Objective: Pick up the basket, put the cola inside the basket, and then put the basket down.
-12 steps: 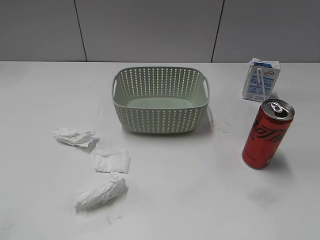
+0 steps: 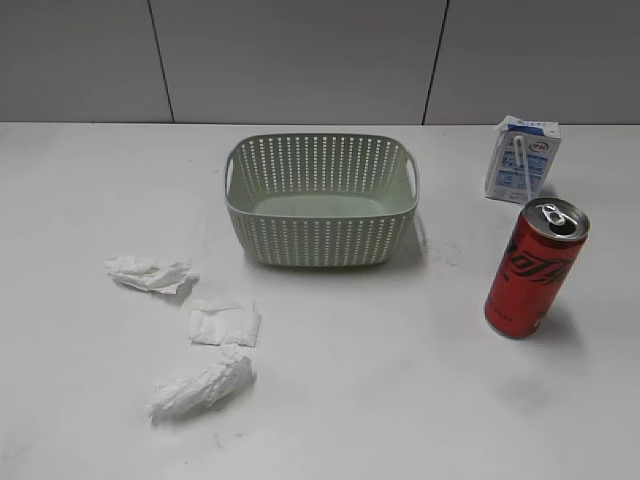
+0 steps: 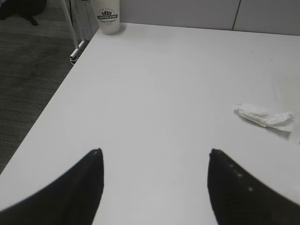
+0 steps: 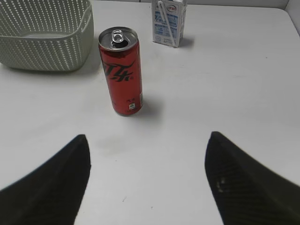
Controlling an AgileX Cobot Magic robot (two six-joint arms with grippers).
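The basket [image 2: 320, 200] sits mid-table, far side, on the white table [image 2: 400, 400]. The cola [image 2: 535, 268] stands upright to its right, beyond the right gripper [image 4: 147, 180], whose fingers spread wide, empty. The left gripper [image 3: 154, 185] gapes too, holding nothing, near crumpled tissue [image 3: 265, 116].

1. A small white-and-blue drink carton [image 2: 522, 159] stands upright at the far right of my white table [image 2: 400, 400], a straw fixed slantwise across its front; my right wrist camera shows it too [image 4: 168, 22].
2. Three crumpled white tissues lie on the table's left side: one far left [image 2: 148, 273], a flatter one [image 2: 224, 322] just right of it and nearer me, and a rolled one [image 2: 203, 387] nearest.
3. A white paper cup [image 3: 108, 16] with a dark logo stands at the table's far left corner.
4. Grey wall panels [image 2: 300, 60] run behind the table.
5. Dark carpet [image 3: 28, 75] lies beyond the left edge.
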